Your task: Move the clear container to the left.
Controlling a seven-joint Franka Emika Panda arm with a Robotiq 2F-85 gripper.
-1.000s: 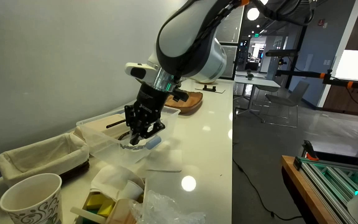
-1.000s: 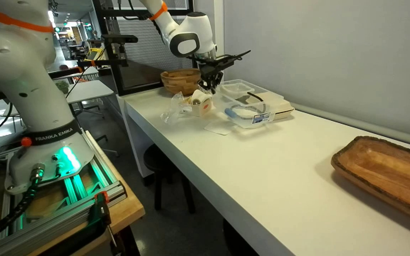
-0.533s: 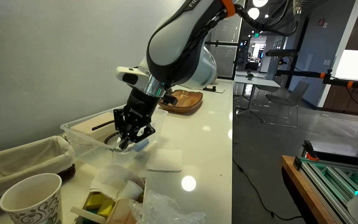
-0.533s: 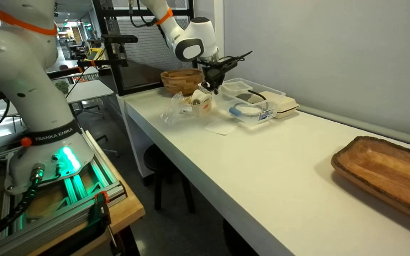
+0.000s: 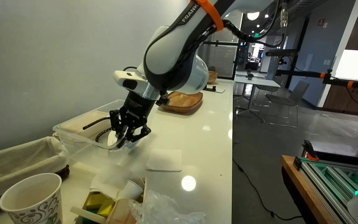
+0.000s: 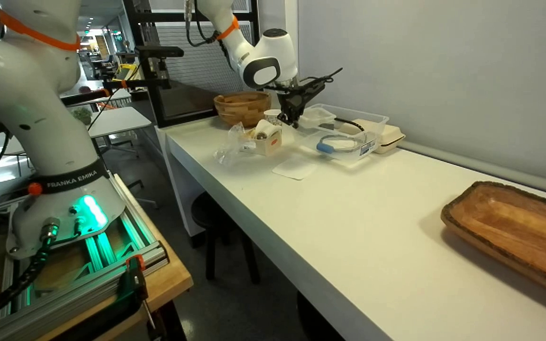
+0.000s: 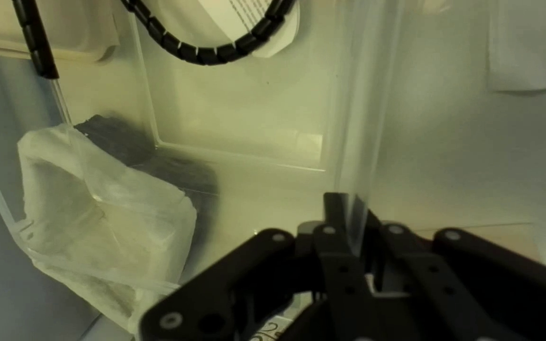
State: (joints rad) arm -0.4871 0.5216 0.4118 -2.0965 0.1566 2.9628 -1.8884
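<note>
1. Plainly, the pincer (image 7: 354, 214) is closed on a side wall of the clear container (image 5: 84, 149).
2. It is near the cloth-lined basket (image 5: 33, 168); whether the container touches the worktop (image 5: 194, 149) cannot be told.

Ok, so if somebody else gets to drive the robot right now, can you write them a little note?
Gripper: shut on the rim of the clear container.
Container: near the wall, beside the cloth-lined basket, with a black ribbed cord inside.
Done: it's gripped, and has moved toward the wall in the last second; the basket shifted too.
Left: probably finish the move left, then let go. I can't tell if it's lifted off the counter.
</note>
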